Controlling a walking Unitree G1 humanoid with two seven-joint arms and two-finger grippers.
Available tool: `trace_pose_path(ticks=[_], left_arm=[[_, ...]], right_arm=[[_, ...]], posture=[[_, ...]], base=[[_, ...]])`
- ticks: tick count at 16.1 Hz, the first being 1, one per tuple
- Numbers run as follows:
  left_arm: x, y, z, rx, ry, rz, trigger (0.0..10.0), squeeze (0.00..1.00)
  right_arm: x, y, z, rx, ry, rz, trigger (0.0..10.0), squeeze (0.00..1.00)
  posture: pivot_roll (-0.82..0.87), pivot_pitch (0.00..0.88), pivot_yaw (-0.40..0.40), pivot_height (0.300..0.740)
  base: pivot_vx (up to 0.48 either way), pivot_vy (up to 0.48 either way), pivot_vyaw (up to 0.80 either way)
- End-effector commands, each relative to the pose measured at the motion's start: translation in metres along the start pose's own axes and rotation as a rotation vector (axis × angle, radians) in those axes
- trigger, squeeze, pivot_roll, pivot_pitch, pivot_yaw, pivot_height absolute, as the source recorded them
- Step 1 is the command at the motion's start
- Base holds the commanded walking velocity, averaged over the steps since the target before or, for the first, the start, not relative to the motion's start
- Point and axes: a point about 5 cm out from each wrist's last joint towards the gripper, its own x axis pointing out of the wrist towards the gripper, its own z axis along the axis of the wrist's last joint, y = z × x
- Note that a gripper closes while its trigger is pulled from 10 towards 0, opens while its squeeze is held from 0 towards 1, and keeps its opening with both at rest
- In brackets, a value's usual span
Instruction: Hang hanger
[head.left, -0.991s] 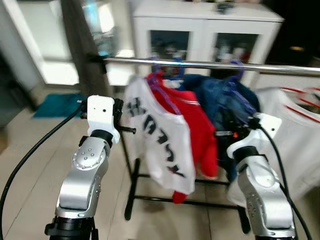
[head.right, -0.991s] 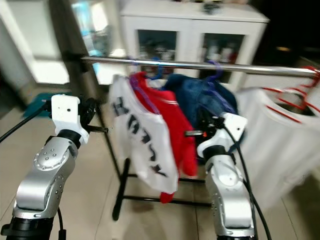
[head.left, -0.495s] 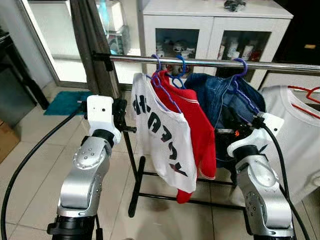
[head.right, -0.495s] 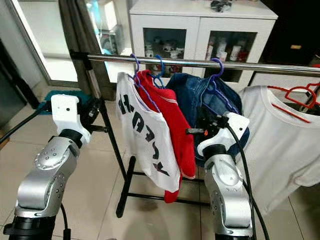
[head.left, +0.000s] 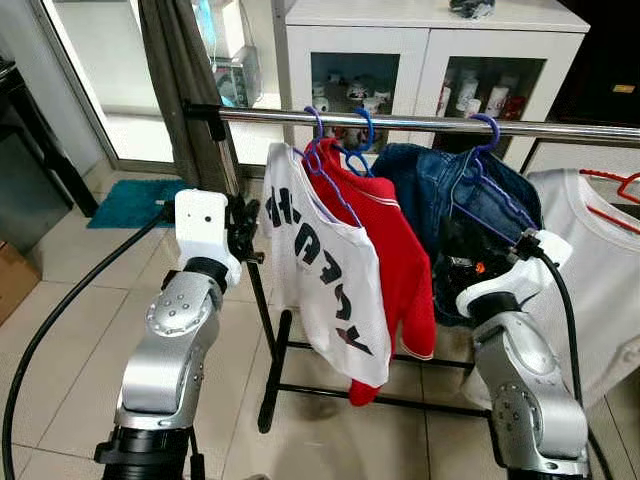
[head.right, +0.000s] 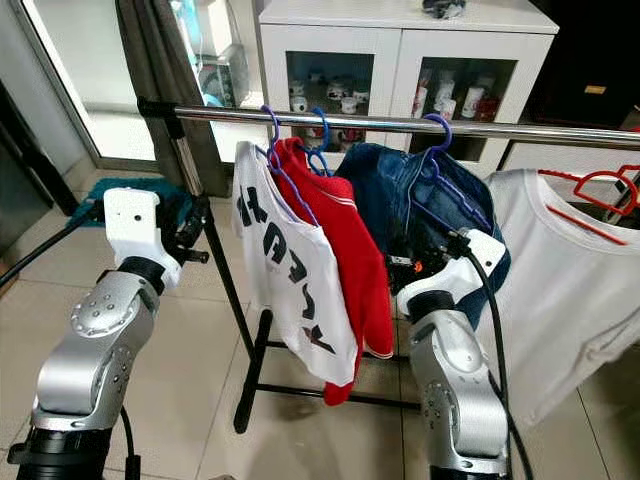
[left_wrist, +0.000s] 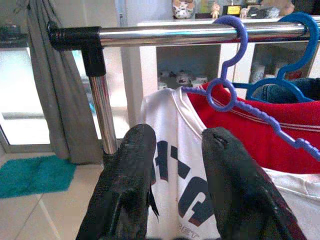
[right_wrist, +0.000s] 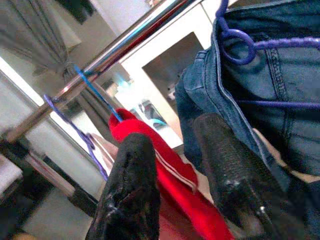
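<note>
**Garments on the rail, both grippers raised and empty**

A chrome clothes rail (head.left: 400, 124) is seen running across the scene on a black-jointed stand (head.left: 262, 330). Four garments are hung from it. Nearest the left end, a white printed T-shirt (head.left: 320, 280) is carried on a purple hanger (left_wrist: 235, 95), whose hook is looped over the rail. Just beside it, a red shirt (head.left: 395, 260) is suspended from a blue hanger (head.left: 358, 150). Next along, a denim jacket (head.left: 440, 200) is held on a second purple hanger (head.left: 487, 170). At the far right, a white T-shirt (head.left: 600, 270) is hung on a red hanger (head.left: 620, 185).

The left gripper (left_wrist: 172, 145) is held up near the left post of the stand, pointed toward the white printed T-shirt. Its jaws are parted by a moderate gap and nothing is gripped between them; the shirt is seen beyond the fingers (left_wrist: 132, 170), not touched.

The right gripper (right_wrist: 175, 155) is raised in front of the denim jacket, close against its lower part. Its jaws are likewise spread apart and empty, with the red shirt and the denim visible through the gap.

Behind the rail, a white cabinet (head.left: 430, 40) with glass doors is placed against the wall, and a grey curtain (head.left: 185, 80) is hung at the left. A teal mat (head.left: 125, 203) is laid on the tiled floor (head.left: 60, 360).
</note>
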Motion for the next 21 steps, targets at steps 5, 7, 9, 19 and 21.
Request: trace_pose_path(ticks=[5,7,9,19,21], left_arm=[[0.001,0.002,-0.004,0.021,0.015,0.007,10.0,1.0],[0.0,0.005,-0.006,0.012,0.025,0.021,10.0,0.67],[0.0,0.006,-0.006,0.018,0.026,0.026,10.0,0.0],[0.002,-0.001,0.002,0.1,-0.018,-0.01,10.0,0.0],[0.002,-0.005,0.0,0.114,-0.023,-0.032,10.0,0.0]], right_arm=[[0.0,0.002,0.001,-0.059,0.013,0.019,10.0,1.0],[0.001,0.002,0.002,-0.123,-0.005,0.021,10.0,1.0],[0.001,0.005,0.001,-0.185,-0.006,0.069,10.0,1.0],[0.0,-0.017,0.004,-0.26,-0.008,-0.091,10.0,0.0],[-0.001,-0.015,0.009,-0.039,-0.027,-0.091,10.0,0.0]], posture=[[-0.04,0.004,0.04,0.74],[-0.04,0.005,0.038,0.74],[-0.04,0.007,0.038,0.74],[-0.04,0.011,0.04,0.74],[-0.05,0.002,0.044,0.74]], base=[[0.0,0.0,0.0],[0.0,0.0,0.0],[0.0,0.0,0.68],[0.0,0.0,0.24],[0.0,0.0,0.0]])
